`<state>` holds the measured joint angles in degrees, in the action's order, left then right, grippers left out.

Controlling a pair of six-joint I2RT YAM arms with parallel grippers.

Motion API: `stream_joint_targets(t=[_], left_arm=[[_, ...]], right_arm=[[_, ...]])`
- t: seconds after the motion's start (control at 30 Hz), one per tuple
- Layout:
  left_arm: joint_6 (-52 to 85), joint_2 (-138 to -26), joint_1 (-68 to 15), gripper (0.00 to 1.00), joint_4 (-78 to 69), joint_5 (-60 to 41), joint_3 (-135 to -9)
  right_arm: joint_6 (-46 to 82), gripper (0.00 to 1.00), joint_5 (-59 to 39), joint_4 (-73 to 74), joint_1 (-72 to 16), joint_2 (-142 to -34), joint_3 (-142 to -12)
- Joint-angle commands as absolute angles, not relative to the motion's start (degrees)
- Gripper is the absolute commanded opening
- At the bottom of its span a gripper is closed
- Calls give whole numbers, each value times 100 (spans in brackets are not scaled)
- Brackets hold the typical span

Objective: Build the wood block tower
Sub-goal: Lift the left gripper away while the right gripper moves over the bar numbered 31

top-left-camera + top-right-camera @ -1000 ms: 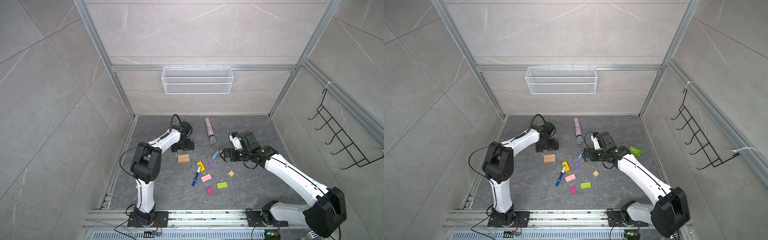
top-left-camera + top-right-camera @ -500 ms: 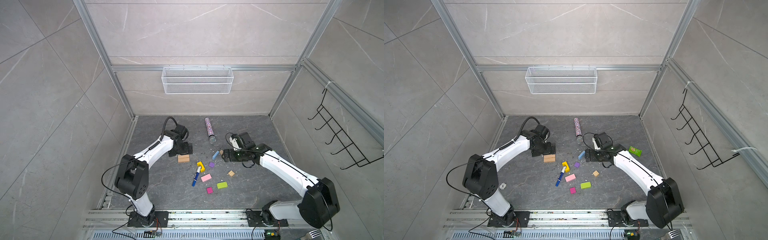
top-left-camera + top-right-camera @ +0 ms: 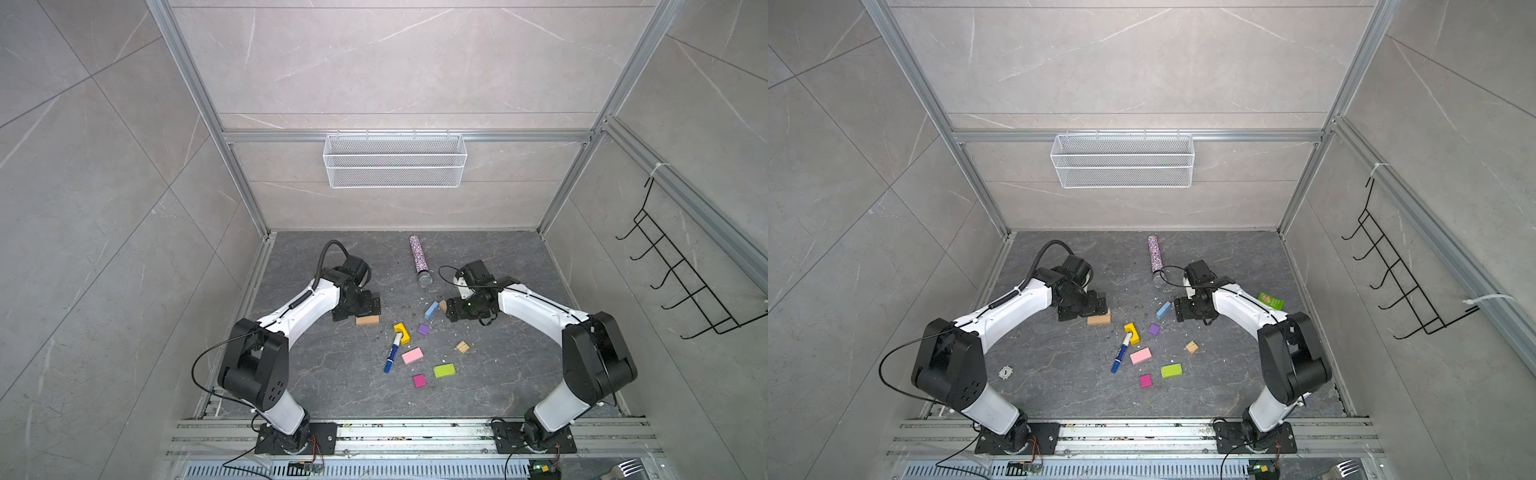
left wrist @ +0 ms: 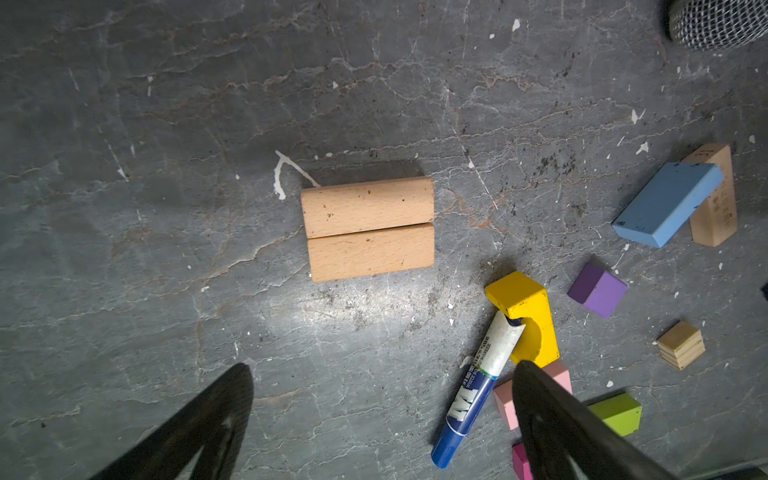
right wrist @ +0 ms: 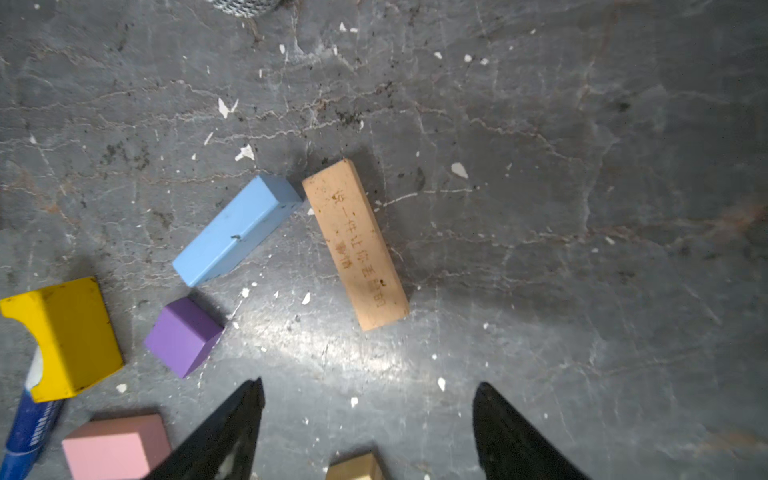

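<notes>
Two tan bars [image 4: 368, 228] lie flat on the grey floor [image 4: 166, 124], side by side and touching, in a single layer. The left gripper [image 4: 382, 368] hangs near them, jaws wide apart and empty. The right gripper [image 5: 370, 384], jaws apart and empty, hangs near a printed tan bar [image 5: 355, 245] just beside a light-blue block [image 5: 237, 230].

The left gripper [image 4: 382, 368] has bare floor [image 4: 166, 124] between its spread fingers, up to two tan bars [image 4: 368, 228] just ahead; a pen [image 4: 461, 411], a yellow arch [image 4: 528, 307] and a pink block [image 4: 505, 403] crowd one finger. Ahead of the right gripper [image 5: 368, 384] a lettered bar [image 5: 355, 245] touches a blue block [image 5: 237, 230]; a purple cube [image 5: 183, 336] sits outside one finger, open floor outside the other
</notes>
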<state>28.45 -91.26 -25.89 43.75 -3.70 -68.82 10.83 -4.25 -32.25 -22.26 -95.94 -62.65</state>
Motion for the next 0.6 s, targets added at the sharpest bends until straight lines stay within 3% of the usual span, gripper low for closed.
stream_joint_targets(t=[0.0, 0.57], left_arm=[[2705, -8664, -2393, 99, 4448, -685, -6758], [2514, -7825, -1533, 100, 4746, -1228, -6254]], right_arm=[[826, 72, -351, -2991, -2226, -9778, -6462], [527, 49, -389, -2857, -2228, -10685, -7013]])
